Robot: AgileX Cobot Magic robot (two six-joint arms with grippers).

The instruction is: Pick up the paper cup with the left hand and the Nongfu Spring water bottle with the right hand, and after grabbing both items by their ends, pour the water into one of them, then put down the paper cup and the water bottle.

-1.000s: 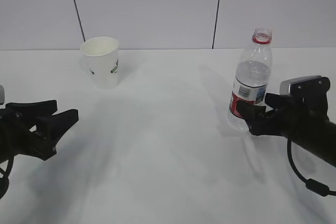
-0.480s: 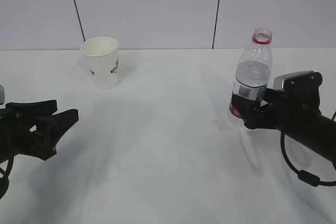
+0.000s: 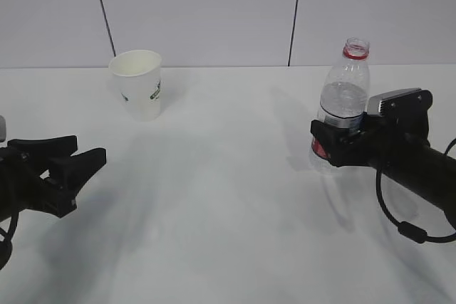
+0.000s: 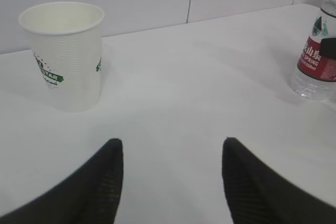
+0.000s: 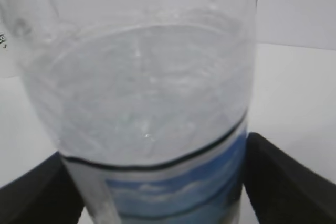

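Since a second ago your right hand [image 3: 332, 142] has slid in toward the clear plastic Nongfu Spring water bottle [image 3: 340, 105] and now brackets its lower body at the red-and-white label. Jaws are spread wide, one black finger on each side of the bottle in the right wrist view; you can't tell whether the pads touch the plastic. Bottle stands upright near the right edge of the smooth white table [image 3: 221, 197], cap off, red neck ring showing, ribbed clear wall, water up to about the shoulder.

Your left hand [image 3: 71, 158] hasn't moved: black two-finger gripper low near the left edge, jaws parted, nothing between them. Fingers look dark and blurred in the left wrist view.

Small white tapered paper cup [image 3: 137, 84] sits upright toward the far left of the table, well apart from both grippers. Wall is finely embossed, green printed logo on the side, cream interior, rolled rim.
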